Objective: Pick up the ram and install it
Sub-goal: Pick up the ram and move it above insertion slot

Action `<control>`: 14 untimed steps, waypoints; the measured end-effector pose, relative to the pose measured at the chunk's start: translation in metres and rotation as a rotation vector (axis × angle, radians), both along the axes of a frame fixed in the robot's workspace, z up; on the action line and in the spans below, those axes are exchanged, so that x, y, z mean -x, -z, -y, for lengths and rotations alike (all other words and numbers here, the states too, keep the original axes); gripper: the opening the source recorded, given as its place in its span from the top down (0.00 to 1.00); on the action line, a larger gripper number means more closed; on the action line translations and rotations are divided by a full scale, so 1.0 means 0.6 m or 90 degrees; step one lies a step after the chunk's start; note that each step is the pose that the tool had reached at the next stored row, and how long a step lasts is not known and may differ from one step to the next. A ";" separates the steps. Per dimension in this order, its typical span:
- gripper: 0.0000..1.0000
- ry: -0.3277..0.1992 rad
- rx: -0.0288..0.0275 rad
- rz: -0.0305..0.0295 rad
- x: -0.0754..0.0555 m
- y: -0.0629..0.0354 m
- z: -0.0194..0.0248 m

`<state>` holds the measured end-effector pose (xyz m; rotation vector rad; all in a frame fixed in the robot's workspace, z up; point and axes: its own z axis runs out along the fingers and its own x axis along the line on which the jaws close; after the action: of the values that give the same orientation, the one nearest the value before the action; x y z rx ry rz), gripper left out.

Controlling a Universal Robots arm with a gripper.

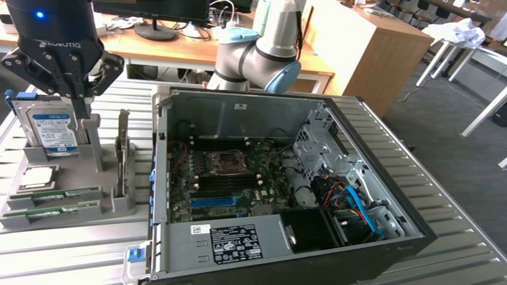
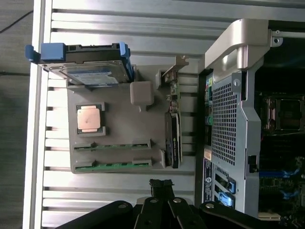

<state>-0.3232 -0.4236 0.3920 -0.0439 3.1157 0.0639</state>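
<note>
**Jaws shut and empty, nothing picked up yet**

At the exterior view's left, the black jaws hang pressed together above the grey plastic holder on the slatted metal bench. Two long, narrow green ram sticks sit in its slots (a square silver processor just beside them). Rightward stands the open black computer case.

The gripper is cut off by the exterior view's top edge, and it covers part of the hard drive beyond it. The ram sticks stand in the grey holder — part of their green faces shows. The label carries print too small to read, and the computer case runs out past the bottom edge.
</note>
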 end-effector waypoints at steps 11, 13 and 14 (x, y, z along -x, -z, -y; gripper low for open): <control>0.90 -0.042 0.0000 0.0000 0.000 0.000 0.0000; 0.90 -0.049 0.0000 0.0000 0.000 0.000 0.0000; 0.90 -0.053 0.0000 0.0000 0.000 0.000 0.0000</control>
<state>-0.3232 -0.4237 0.3920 -0.1728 3.1128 0.0655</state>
